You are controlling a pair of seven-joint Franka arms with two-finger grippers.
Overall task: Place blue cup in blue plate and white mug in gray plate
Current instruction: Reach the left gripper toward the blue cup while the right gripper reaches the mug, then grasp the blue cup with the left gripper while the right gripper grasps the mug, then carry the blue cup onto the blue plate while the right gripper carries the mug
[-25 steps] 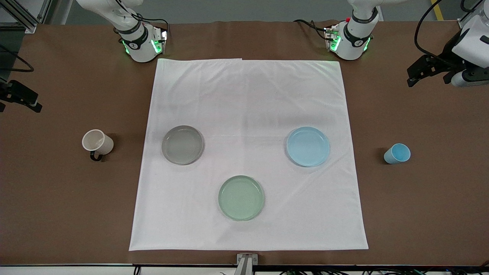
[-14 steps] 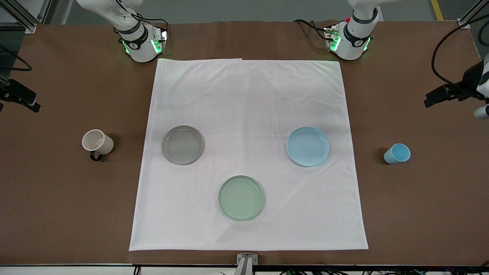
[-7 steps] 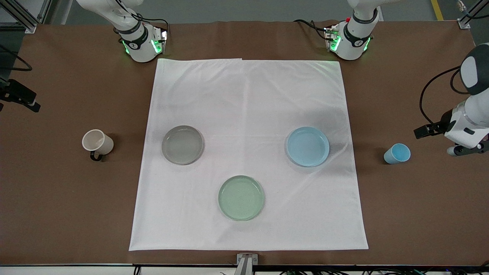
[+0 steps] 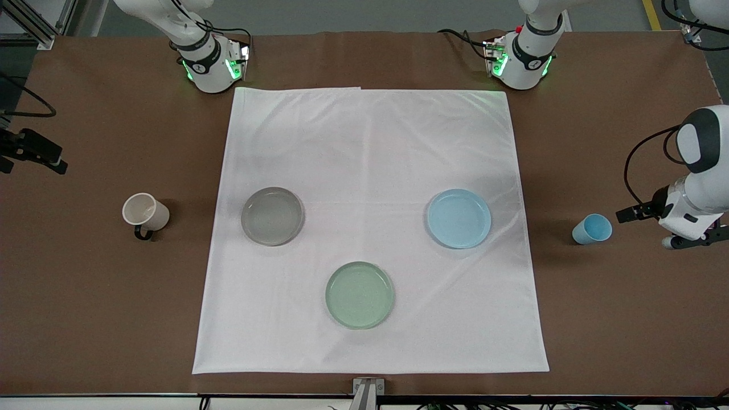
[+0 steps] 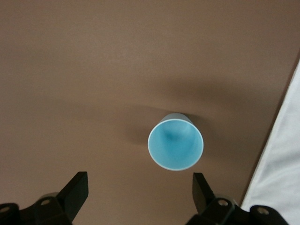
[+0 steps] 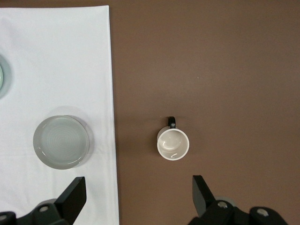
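- Three round shallow plates with raised rims sit on a white cloth (image 4: 370, 228) that lies in soft creases over the matte brown surface (image 4: 626, 319).
- Gray plate (image 4: 272, 216): glossy, faintly ringed inside, on the cloth toward the right arm's end; bare.
- Blue plate (image 4: 459, 218): smooth light blue, on the cloth toward the left arm's end; bare.
- Pale green plate (image 4: 359, 295): same shape, nearer the front camera than the other two, roughly between them.
- Blue cup (image 4: 592, 229): small tapered tumbler with no handle, pale blue outside, brighter blue inside, thin pale rim. Stands upright on the bare brown surface off the cloth, toward the left arm's end, well apart from the blue plate.
- White mug (image 4: 145, 213): cream white, glossy off-white interior, dark loop handle. Upright on the bare surface off the cloth, toward the right arm's end, near the gray plate but apart from it.
- Left hand (image 5: 140, 190): black fingers spread wide, nothing between them; it is still well above the table, over and to the side of the blue cup, not touching it.
- Right hand (image 6: 139, 194): fingers spread wide, holding nothing; high over the surface, with mug and gray plate in its wrist view.
- No readable writing or brand marks on any item.
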